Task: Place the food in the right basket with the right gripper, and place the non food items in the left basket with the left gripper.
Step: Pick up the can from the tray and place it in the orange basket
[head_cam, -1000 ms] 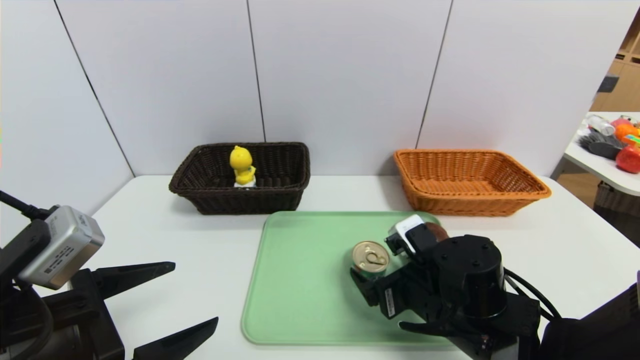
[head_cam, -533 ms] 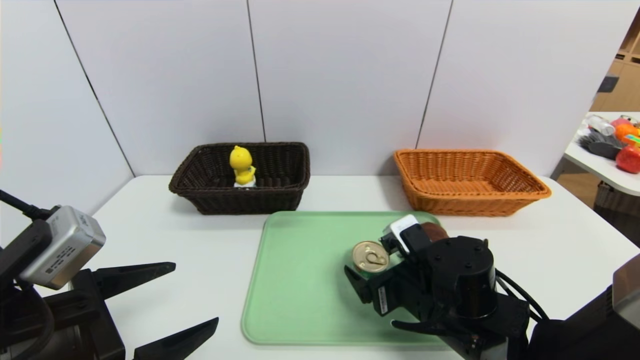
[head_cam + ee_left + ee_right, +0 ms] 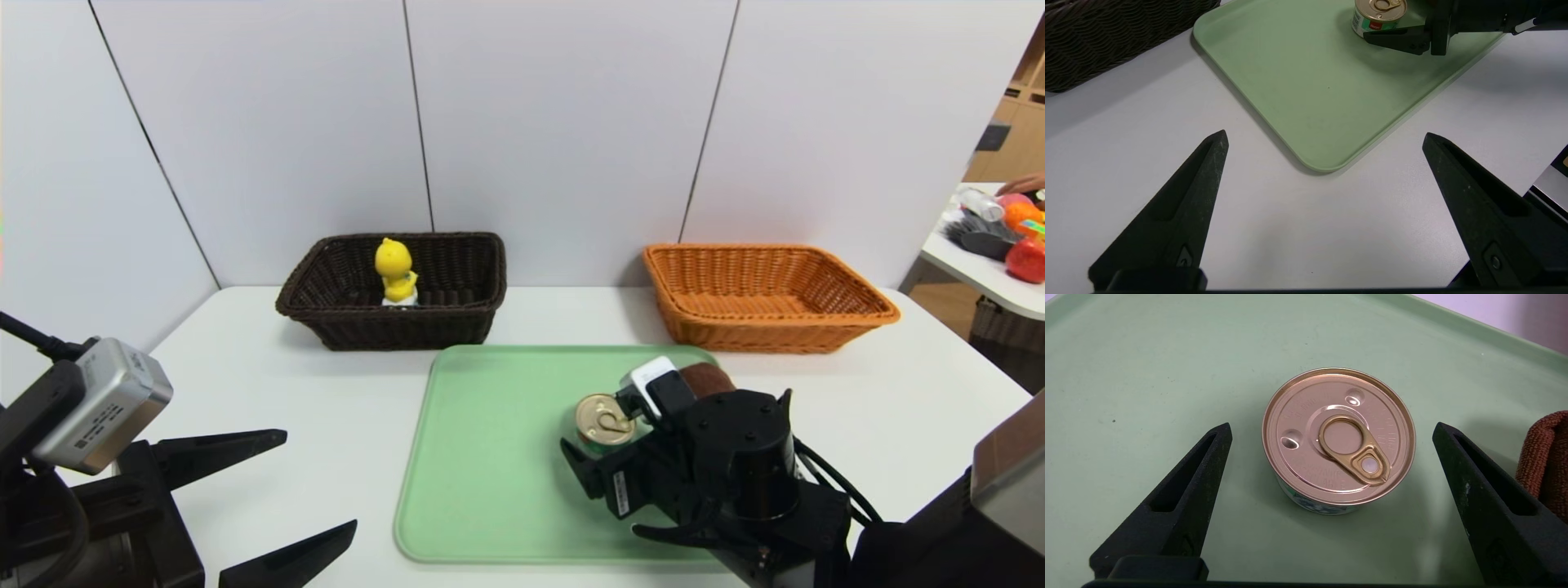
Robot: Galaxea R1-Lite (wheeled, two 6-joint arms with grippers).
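A: Containers first. Dark brown basket (image 3: 392,290) at the far left of the white table (image 3: 269,384) — what's in it?

B: One item: the yellow duck toy (image 3: 395,272), upright on its white base, toward the basket's middle. Nothing else shows over the rim.

A: Orange-tan basket (image 3: 767,296)?

B: Far right of the table, well apart from the dark one. I see only bare weave inside.

A: And the green tray (image 3: 490,457)?

B: Between the baskets and nearer the robot. It carries two things. The tin can (image 3: 1338,439) stands upright on the tray's right part, gold pull-tab lid up, a strip of green and white label showing on its side. The rolled brown towel (image 3: 707,378) lies on the tray just beyond and right of the can, partly hidden behind the right arm; whether they touch, I can't tell.

A: Right end effector (image 3: 1331,433)?

B: Low over the tray, fingers (image 3: 1184,490) spread wide, one to either side of the can. The right wrist view shows clear tray between each finger and the can — no contact, nothing pinched.

A: Left end effector (image 3: 1325,139)?

B: Parked at the near left over bare table, fingers spread wide and holding nothing, the tray's near corner in front of it.
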